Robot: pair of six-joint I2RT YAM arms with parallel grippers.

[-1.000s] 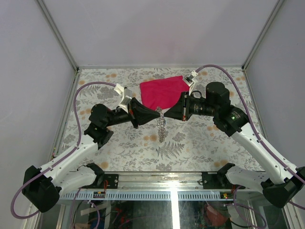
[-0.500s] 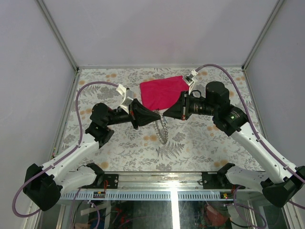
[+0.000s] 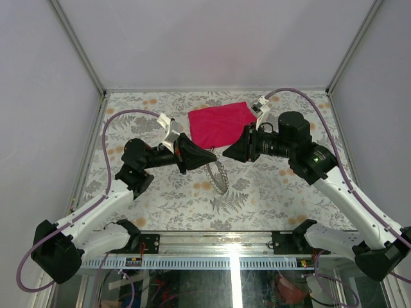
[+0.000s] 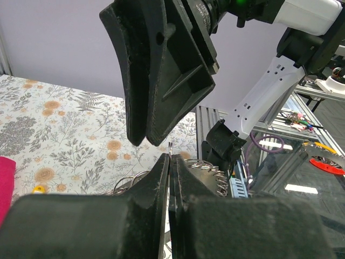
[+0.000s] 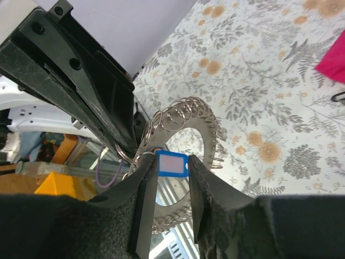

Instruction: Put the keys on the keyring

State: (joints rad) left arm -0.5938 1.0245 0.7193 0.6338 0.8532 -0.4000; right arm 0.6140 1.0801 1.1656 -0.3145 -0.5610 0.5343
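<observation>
The keyring [image 3: 220, 174], a wide flat silver ring edged with many small wire rings, hangs in mid-air over the floral table. My left gripper [image 3: 210, 156] is shut on its upper rim, and a sliver of metal shows at the tips of the left gripper [image 4: 170, 162] in the left wrist view. My right gripper [image 3: 226, 151] faces it from the right, slightly apart. In the right wrist view the right gripper [image 5: 171, 160] stands open, with a blue key tag [image 5: 172, 163] hanging from the keyring [image 5: 204, 137] between its fingers. No key blade shows.
A pink cloth [image 3: 218, 123] lies flat on the far middle of the table. A small yellow object [image 4: 38, 189] rests on the table near it. The aluminium frame rail [image 3: 225, 240] runs along the near edge, and white walls enclose the other sides.
My right gripper has opened and drawn back slightly to the right. The keyring, edge-on before, has swung round to show its face while still hanging from my left gripper.
</observation>
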